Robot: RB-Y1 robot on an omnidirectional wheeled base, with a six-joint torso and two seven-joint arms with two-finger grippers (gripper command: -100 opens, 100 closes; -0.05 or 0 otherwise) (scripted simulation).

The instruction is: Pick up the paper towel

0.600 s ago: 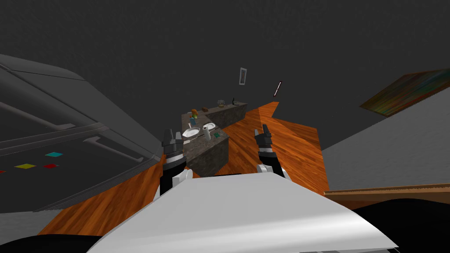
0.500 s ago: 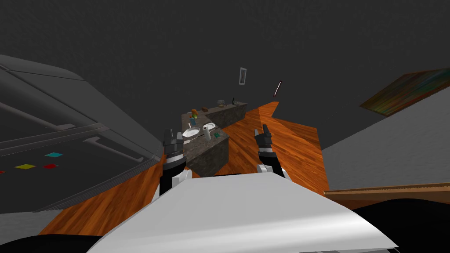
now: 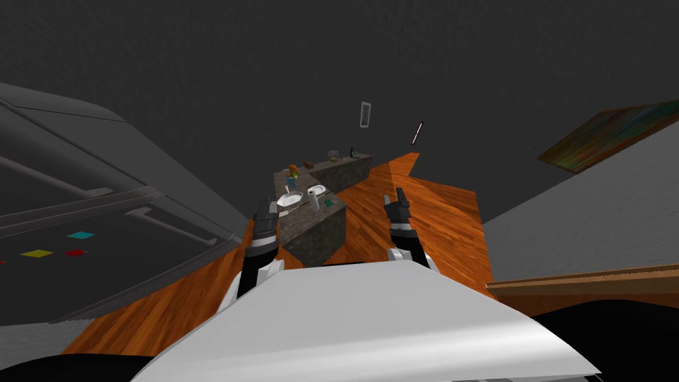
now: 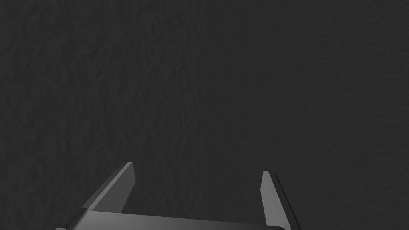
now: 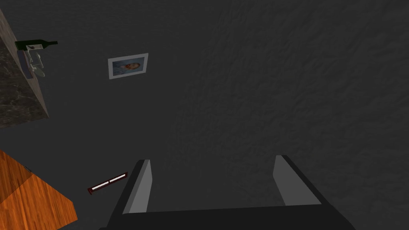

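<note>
The paper towel [image 3: 313, 200] is a white roll standing upright on a dark stone-patterned counter [image 3: 321, 232] ahead of me, between two white dishes. My left gripper [image 3: 266, 209] hovers at the counter's near left corner, short of the roll and left of it, apart from it. In the left wrist view the left gripper [image 4: 197, 167] is open, facing a flat dark wall. My right gripper [image 3: 397, 199] is raised over the wooden floor to the right of the counter. Its fingers [image 5: 139, 183] stand open with nothing between them.
On the counter are a white bowl [image 3: 290, 198], a second dish [image 3: 317, 190], a small green item [image 3: 328, 203] and an orange and blue object [image 3: 292, 174]. A bottle [image 3: 352, 152] stands on the farther counter. A dark cabinet front [image 3: 99, 219] rises at left, a grey wall [image 3: 583, 225] at right.
My left gripper has swung slightly right and leaned toward the counter. The right arm holds still. The paper towel has not moved.
</note>
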